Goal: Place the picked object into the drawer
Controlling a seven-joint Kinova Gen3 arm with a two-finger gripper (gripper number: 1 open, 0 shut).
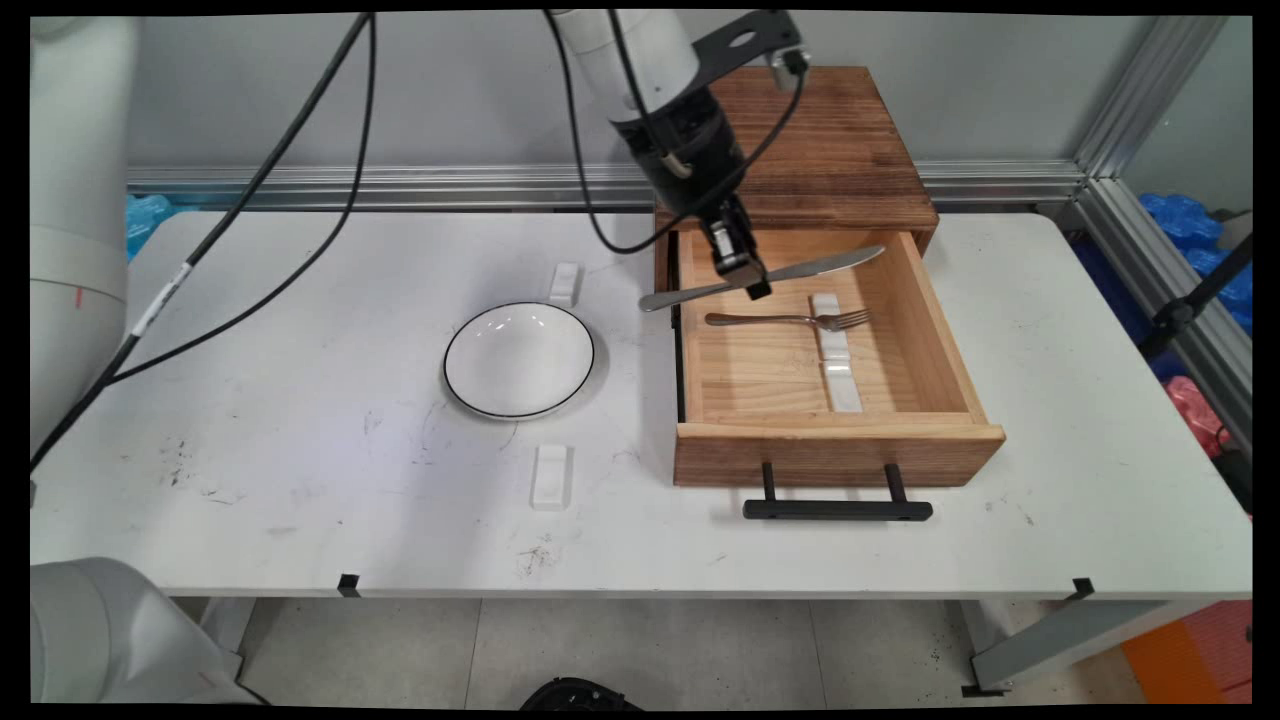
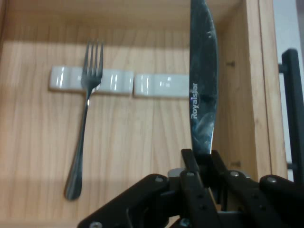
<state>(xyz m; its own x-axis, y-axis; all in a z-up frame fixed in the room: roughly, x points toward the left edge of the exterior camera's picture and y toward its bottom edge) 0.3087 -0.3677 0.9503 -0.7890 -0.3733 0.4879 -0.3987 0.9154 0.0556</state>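
Over the open wooden drawer (image 1: 925, 340), the gripper (image 1: 745, 275) hangs with its fingers pinched on a table knife (image 1: 800, 272), held level above the drawer floor; handle end juts past the drawer's left wall. Hand view: blade (image 2: 203, 76) marked "Royalstar". On the drawer floor lies a fork (image 1: 790, 320), tines resting on one of two white rests (image 1: 836, 352) set end to end. Left of the drawer on the white table (image 1: 300, 500): black-rimmed white plate (image 1: 518, 360), with another white rest beyond it (image 1: 565, 283) and one nearer (image 1: 551, 476).
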